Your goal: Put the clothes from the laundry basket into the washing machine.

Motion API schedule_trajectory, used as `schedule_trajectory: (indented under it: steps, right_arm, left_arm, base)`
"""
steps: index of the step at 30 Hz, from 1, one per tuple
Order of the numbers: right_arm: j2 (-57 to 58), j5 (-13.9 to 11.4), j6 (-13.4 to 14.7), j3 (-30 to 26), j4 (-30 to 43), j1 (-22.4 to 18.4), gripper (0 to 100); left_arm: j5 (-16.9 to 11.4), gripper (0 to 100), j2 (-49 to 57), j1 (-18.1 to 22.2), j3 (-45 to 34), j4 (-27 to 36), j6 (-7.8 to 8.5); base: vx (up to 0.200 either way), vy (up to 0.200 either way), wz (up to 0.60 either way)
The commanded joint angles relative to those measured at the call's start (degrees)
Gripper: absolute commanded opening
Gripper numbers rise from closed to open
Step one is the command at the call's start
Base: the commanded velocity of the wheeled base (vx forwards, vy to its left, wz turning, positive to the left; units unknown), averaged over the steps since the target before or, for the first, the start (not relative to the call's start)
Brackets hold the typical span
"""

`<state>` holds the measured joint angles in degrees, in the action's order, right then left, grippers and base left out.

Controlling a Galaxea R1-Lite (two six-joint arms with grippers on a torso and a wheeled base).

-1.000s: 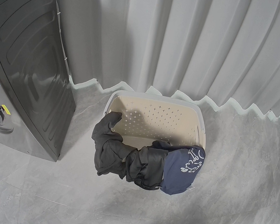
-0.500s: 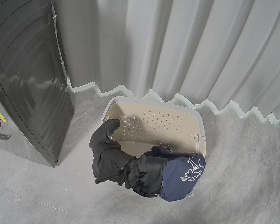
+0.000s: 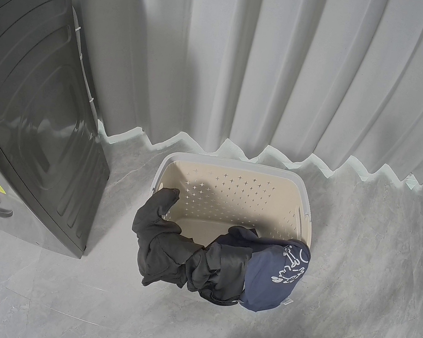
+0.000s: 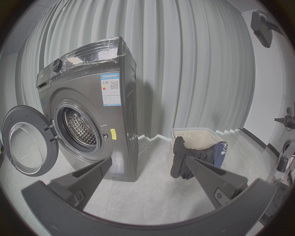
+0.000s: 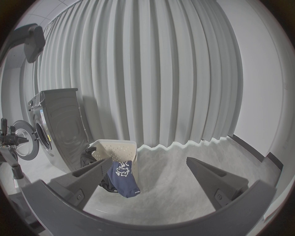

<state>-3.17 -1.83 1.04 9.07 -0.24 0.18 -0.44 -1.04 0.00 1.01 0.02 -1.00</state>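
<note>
On the washing machine (image 4: 87,87) front, a blue-topped label (image 4: 110,89), print illegible

Open floor (image 3: 125,186) separates the washing machine (image 3: 33,108) from the laundry basket (image 3: 239,165).

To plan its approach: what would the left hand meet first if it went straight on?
Likely the white pleated curtain: the left hand points through the gap between the grey washing machine and the beige plastic laundry basket. Depth unclear.
</note>
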Motion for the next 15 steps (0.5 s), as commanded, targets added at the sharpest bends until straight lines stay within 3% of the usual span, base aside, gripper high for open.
schedule_trajectory:
  steps: [1, 5, 7, 10, 15]
  right_arm:
    - [-19.77, -2.3, 1.42, 2.8, 2.18, 1.05, 100]
    - [-27.94, -3.36, 1.6, 2.09, -1.43, 1.31, 100]
    - [-35.59, -6.26, 1.69, 2.36, -4.85, 2.37, 100]
    - [-41.48, -8.63, 2.13, 2.62, -7.14, 3.33, 100]
    - [-48.25, -9.51, 3.18, 2.71, -8.98, 4.83, 100]
  left_arm:
    - [0.0, 100, 0.77, 0.0, -0.92, -0.02, 0.03]
    - [0.0, 100, 0.77, 0.0, -0.92, -0.02, 0.03]
    - [0.0, 100, 0.77, 0.0, -0.92, -0.02, 0.03]
    - [0.0, 100, 0.86, 0.0, -0.92, -0.02, 0.03]
    - [0.0, 100, 0.77, 0.0, -0.92, 0.06, -0.14]
  base:
    - [0.0, 0.0, 0.0]
    - [0.0, 0.0, 0.0]
    - [0.0, 0.0, 0.0]
    - [0.0, 0.0, 0.0]
    - [0.0, 0.0, 0.0]
